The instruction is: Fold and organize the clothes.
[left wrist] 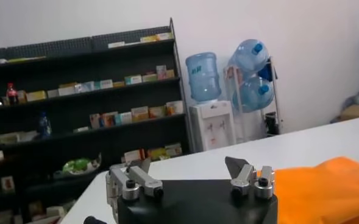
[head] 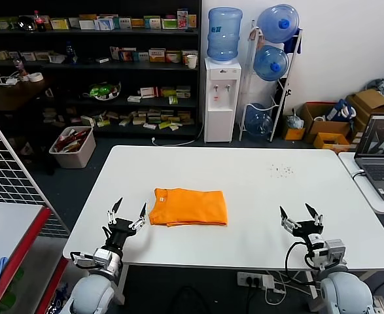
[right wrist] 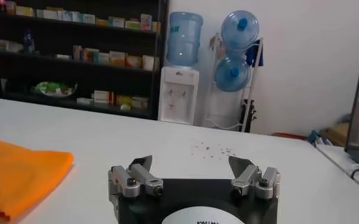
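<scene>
Head view: the folded orange T-shirt (head: 188,207) lay mid-tabletop (head: 277,196); the left gripper (head: 127,212) and right gripper (head: 301,215), both spread and empty, hovered near the front edge. Left wrist view: the frame cut the T-shirt (left wrist: 325,185) off. Right wrist view: the T-shirt (right wrist: 21,176) showed only partly.

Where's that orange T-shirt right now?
In the head view, the orange T-shirt lies folded on the white table, left of centre, just beside the open left gripper.

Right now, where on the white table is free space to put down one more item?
The table is bare between the folded orange T-shirt and the right claw, and behind the shirt toward the far edge. Tightest spot: between the left claw and the shirt.
</scene>
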